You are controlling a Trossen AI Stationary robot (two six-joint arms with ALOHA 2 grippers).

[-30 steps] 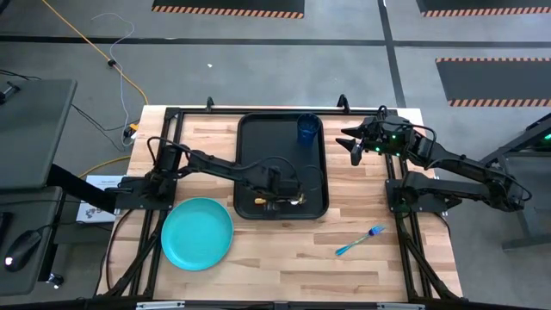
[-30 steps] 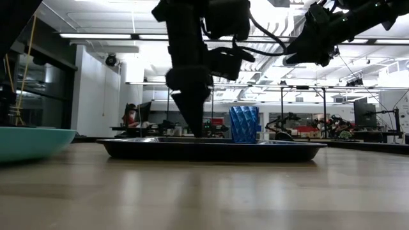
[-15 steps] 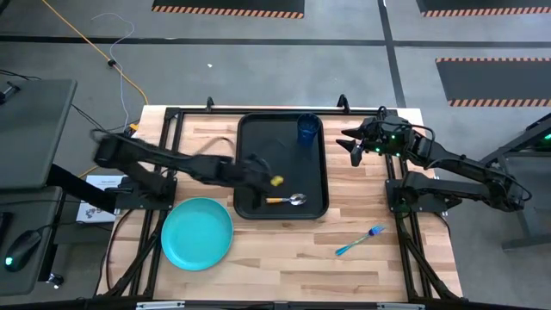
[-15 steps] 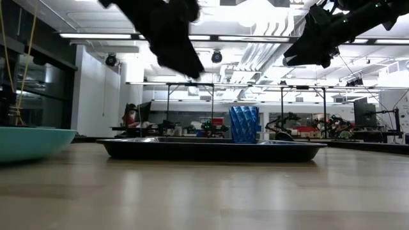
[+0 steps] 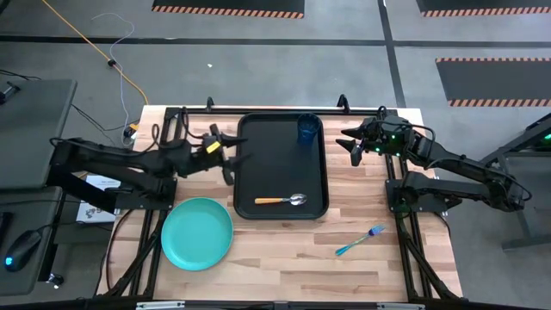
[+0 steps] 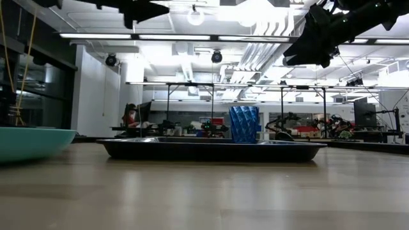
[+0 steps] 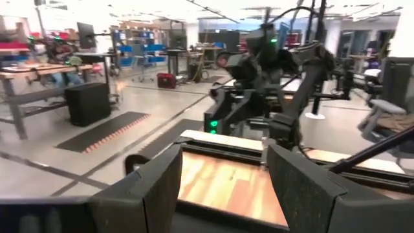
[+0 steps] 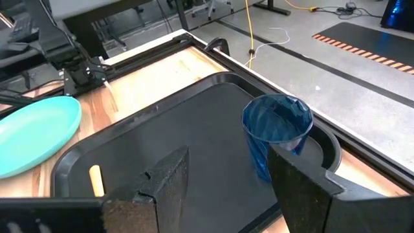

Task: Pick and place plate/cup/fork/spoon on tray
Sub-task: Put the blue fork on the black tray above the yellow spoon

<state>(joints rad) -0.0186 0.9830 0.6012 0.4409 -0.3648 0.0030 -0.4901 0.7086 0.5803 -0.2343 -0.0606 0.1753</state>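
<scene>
The black tray [image 5: 258, 164] lies at the table's middle far side. The dark blue cup [image 5: 308, 129] stands upright in its far right corner, also in the right wrist view [image 8: 277, 133]. The orange-handled spoon [image 5: 280, 201] lies flat in the tray's near part. The teal plate [image 5: 197, 232] rests on the table near left of the tray. The teal-and-blue fork [image 5: 359, 241] lies on the table at the near right. My left gripper [image 5: 229, 161] is open and empty, raised at the tray's left edge. My right gripper [image 5: 350, 146] is open and empty, raised right of the tray.
A black metal frame [image 5: 172, 116] runs around the table's edges. Bare wood lies between the tray and the fork [image 5: 362, 202]. The low view shows the tray's rim [image 6: 211, 150] and the plate's edge [image 6: 32, 140] at table height.
My left gripper has let go of the spoon, risen from the tray's near part and swung back toward the table's left and far side, to the tray's left edge. The spoon stays lying flat in the tray.
</scene>
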